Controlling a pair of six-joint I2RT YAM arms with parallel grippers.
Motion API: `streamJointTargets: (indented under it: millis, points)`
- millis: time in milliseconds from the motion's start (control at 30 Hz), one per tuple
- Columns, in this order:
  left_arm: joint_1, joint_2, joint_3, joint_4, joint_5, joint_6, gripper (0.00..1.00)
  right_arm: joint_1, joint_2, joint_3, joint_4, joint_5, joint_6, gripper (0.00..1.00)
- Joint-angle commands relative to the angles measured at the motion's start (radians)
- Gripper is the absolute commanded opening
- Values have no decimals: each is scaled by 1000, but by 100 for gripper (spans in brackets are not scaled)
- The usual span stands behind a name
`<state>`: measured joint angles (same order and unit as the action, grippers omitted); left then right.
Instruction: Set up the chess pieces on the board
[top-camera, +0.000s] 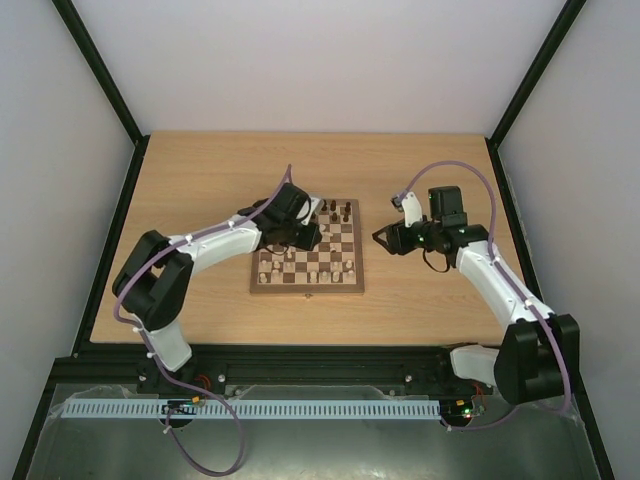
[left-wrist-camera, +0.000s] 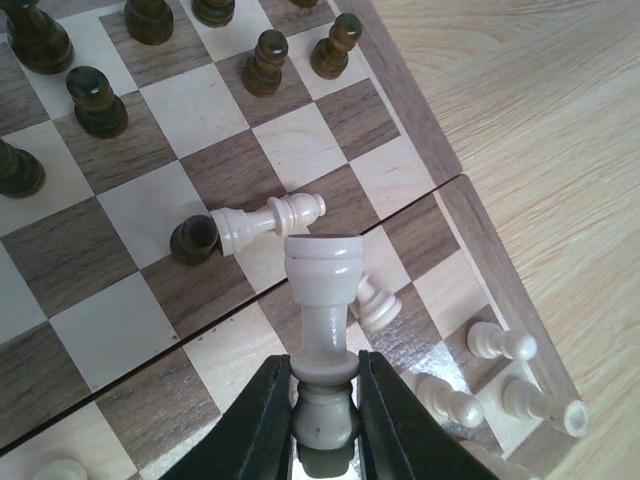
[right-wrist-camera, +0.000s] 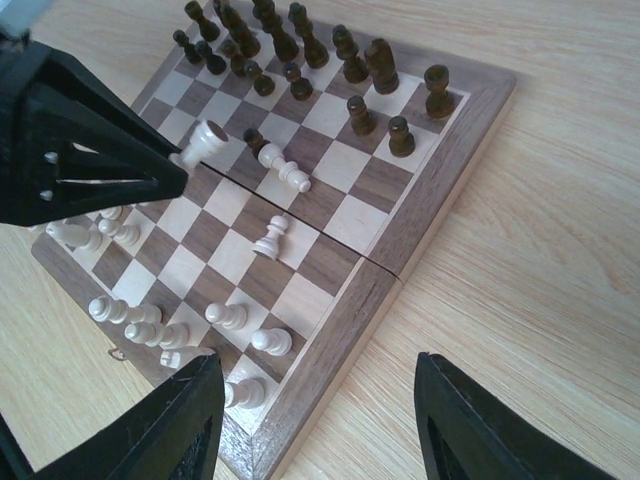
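Note:
The board (top-camera: 308, 290) lies mid-table, with dark pieces (top-camera: 330, 208) along its far rows and cream pieces (top-camera: 305, 270) along its near rows. My left gripper (top-camera: 300, 232) hangs over the board's middle. In the left wrist view it (left-wrist-camera: 322, 365) is shut on a cream rook-like piece (left-wrist-camera: 322, 290), held off the squares. Beyond it a cream piece (left-wrist-camera: 268, 218) lies on its side, touching a dark pawn (left-wrist-camera: 194, 239). A cream pawn (left-wrist-camera: 375, 303) lies on its side close by. My right gripper (top-camera: 385, 238) is open and empty beside the board's right edge (right-wrist-camera: 400, 240), its fingers (right-wrist-camera: 470, 425) over bare table.
Several dark pieces (right-wrist-camera: 365, 75) stand unevenly in the far rows, and cream pieces (right-wrist-camera: 130, 315) crowd the near corner, some lying down. The left arm (right-wrist-camera: 90, 150) fills the upper left of the right wrist view. Black frame rails edge the table.

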<state>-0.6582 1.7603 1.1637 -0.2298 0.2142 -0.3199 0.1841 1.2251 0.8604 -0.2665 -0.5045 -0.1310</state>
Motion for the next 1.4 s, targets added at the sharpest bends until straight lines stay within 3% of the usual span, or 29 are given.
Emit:
streamJointTargets:
  millis: [0,167,300,500,700,933,1367]
  points:
    - [25,-83,-39,39,53,-17,7,-2,54,49,-50,-53,2,53]
    - [46,-130,-70,17,191,-7,9,7,128,117,-114,-122,-44,51]
    - [55,-165,-85,11,337,-13,9,44,112,187,-209,-178,-274,50]
    - [67,-154,-10,-122,521,19,10,164,73,290,-353,-28,-686,50]
    - [73,-125,59,-226,650,72,11,319,39,317,-390,178,-889,53]
    - [72,-102,82,-253,775,96,11,444,48,328,-401,318,-954,56]
    - [56,-86,96,-318,875,165,12,582,94,305,-322,496,-988,56]
